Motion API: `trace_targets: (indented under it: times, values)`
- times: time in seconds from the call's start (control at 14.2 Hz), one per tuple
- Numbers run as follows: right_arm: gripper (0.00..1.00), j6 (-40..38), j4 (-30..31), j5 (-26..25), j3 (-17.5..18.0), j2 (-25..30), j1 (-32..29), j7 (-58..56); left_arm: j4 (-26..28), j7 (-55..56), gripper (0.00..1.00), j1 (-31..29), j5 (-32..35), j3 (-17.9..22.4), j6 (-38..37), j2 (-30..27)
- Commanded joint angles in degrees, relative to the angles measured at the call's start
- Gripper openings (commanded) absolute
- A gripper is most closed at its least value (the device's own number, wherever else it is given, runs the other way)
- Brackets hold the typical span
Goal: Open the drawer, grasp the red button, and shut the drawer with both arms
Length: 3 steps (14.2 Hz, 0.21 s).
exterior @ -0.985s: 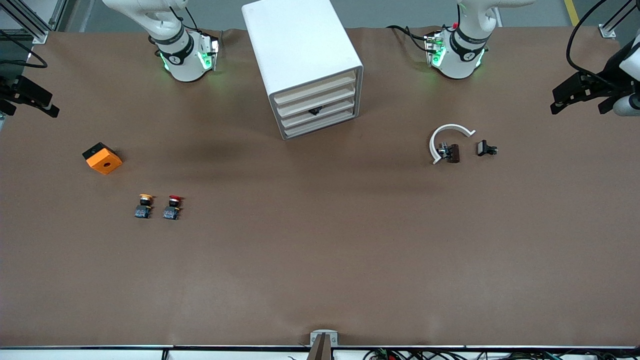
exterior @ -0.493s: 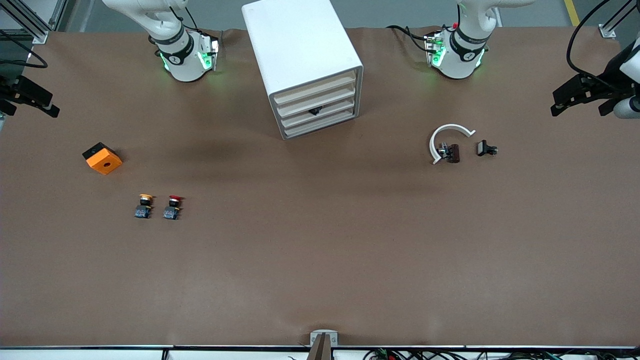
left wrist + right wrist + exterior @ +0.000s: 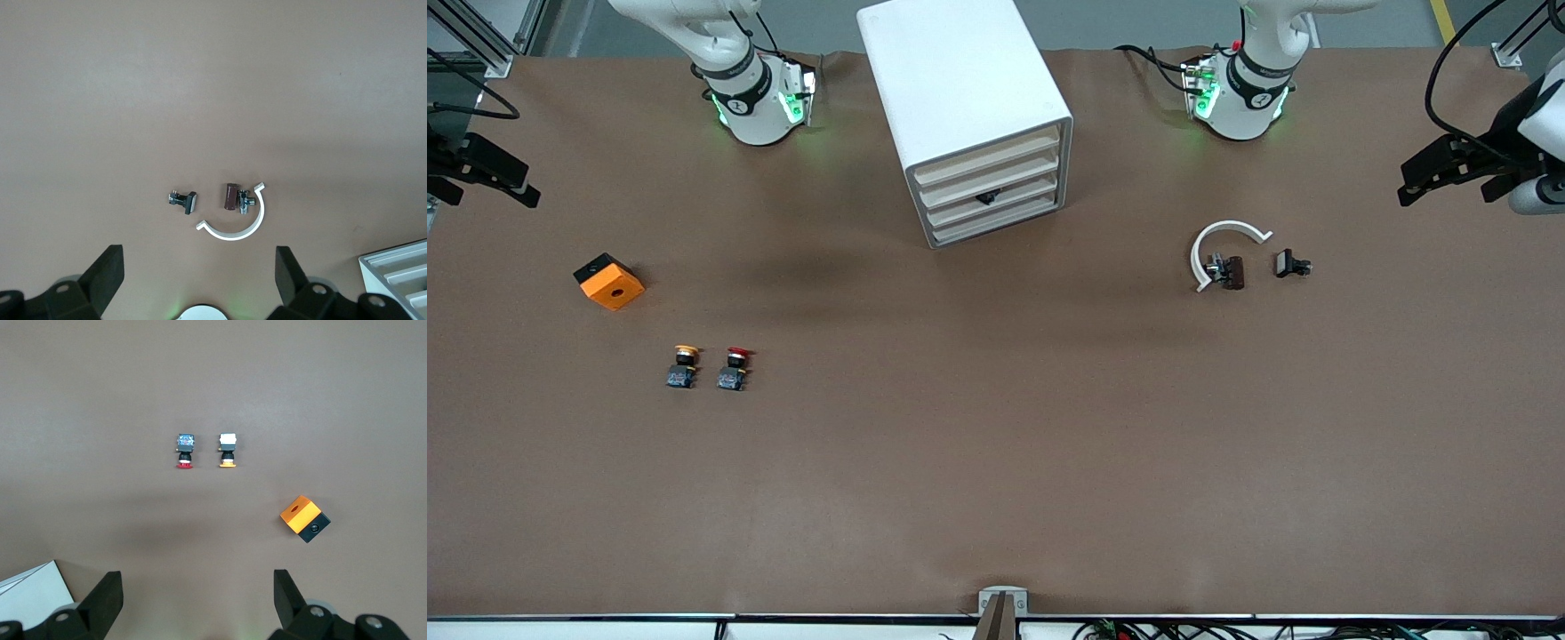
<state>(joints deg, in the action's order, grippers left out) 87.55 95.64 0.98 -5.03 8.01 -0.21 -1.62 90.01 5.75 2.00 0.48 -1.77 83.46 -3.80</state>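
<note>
- I have the left gripper (image 3: 1409,189) up high over its own end of the table, jaws spread wide with nothing between them; the wrist view confirms the fingers (image 3: 107,270) stand well apart.
- My right gripper (image 3: 525,196) hangs over the other end, equally spread and empty.
- The red-capped button (image 3: 184,450) lies on the table well out ahead of the right jaws, just beside the yellow-capped button (image 3: 227,449), with the orange block (image 3: 305,519) off to one side.
- The drawer cabinet (image 3: 969,116) sits between the bases with all drawers shut; a small dark handle (image 3: 986,197) shows on one front.
- I judge the drawer comes first: I'd bring the left jaws square onto that handle, pull straight along the slide, and keep the right jaws centred on the red cap only.
</note>
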Motion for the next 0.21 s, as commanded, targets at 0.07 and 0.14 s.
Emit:
trace_targets:
  times: [0.07,0.14]
  values:
    - [1.00,-0.01,1.48,0.34,-0.16,1.66,0.29,0.83,-1.24,1.46,1.00,0.37,0.93,-0.34,-1.37,0.37]
    - [1.00,-0.01,1.48,0.34,-0.16,1.66,0.38,0.83,-1.16,1.55,1.00,0.37,0.93,-0.34,-1.37,0.37]
